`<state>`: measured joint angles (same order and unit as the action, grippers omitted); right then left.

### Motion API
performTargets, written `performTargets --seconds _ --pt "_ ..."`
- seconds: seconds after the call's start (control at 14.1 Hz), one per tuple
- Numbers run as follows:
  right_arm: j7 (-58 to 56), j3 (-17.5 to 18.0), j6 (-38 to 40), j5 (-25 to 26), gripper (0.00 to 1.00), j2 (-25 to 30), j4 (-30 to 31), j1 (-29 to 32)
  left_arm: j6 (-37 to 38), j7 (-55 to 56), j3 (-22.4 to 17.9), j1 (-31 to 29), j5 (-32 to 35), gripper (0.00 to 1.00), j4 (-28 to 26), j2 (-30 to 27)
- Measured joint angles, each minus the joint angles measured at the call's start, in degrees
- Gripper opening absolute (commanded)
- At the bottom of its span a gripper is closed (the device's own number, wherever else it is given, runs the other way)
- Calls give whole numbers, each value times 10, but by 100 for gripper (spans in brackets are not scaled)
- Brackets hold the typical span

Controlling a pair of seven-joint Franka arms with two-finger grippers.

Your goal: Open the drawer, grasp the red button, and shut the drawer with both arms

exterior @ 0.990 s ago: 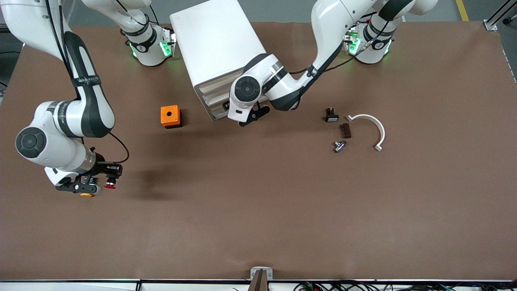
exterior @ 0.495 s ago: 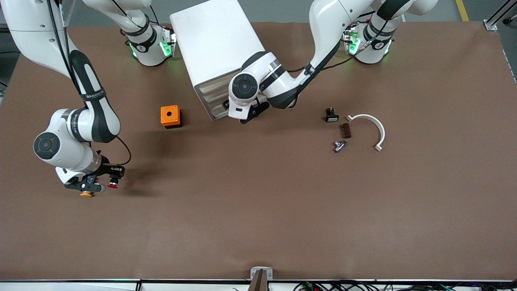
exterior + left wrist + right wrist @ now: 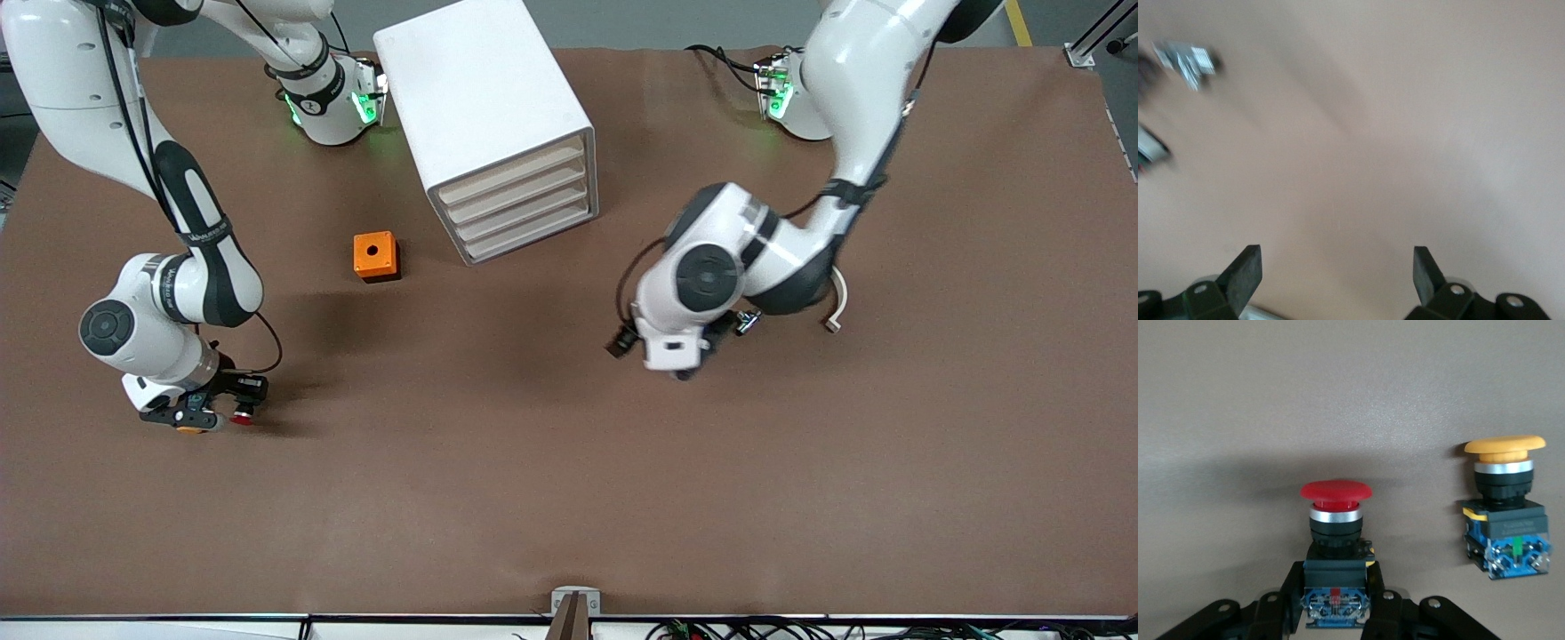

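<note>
Change: the left arm has swung away from the white cabinet (image 3: 484, 107) toward the 3 o'clock side of the table; all four drawer fronts (image 3: 520, 203) now sit flush.
Left gripper (image 3: 1338, 273): jaws spread wide, empty, over bare table beside the small metal fitting (image 3: 748, 321).
Right gripper (image 3: 206, 411): lowered since a second ago, clamped on the red button (image 3: 1336, 520), low at the table's 9 o'clock end.
Neighbour: yellow-capped button (image 3: 1505, 503) stands beside it, apart.
Meaning: drawer looks closed; button retrieved, seemingly about to be set down.
</note>
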<state>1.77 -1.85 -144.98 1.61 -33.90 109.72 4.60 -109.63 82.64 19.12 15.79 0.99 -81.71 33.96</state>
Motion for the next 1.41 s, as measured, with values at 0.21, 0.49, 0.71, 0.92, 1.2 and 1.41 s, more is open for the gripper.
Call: performTargets --seconds 0.21,0.49,0.71,0.92,1.2,1.41 --pt "0 0 1 0 100 -4 -8 1 64 -103 0 -71 38 100 2 -53" --pt "0 1 33 0 100 -3 -27 3 119 -302 -1 -158 51 100 2 -127" --pt "-11 5 155 0 100 30 -76 3 163 -430 -1 -210 51 100 1 -172" --pt "-31 5 303 0 100 91 -133 3 192 -549 -5 -235 51 100 -3 -213" --pt "-35 6 428 -1 100 172 -178 3 216 -683 -96 -191 18 100 -74 -318" --pt "-35 10 495 -3 100 221 -205 3 230 -722 -140 -169 3 100 -137 -393"
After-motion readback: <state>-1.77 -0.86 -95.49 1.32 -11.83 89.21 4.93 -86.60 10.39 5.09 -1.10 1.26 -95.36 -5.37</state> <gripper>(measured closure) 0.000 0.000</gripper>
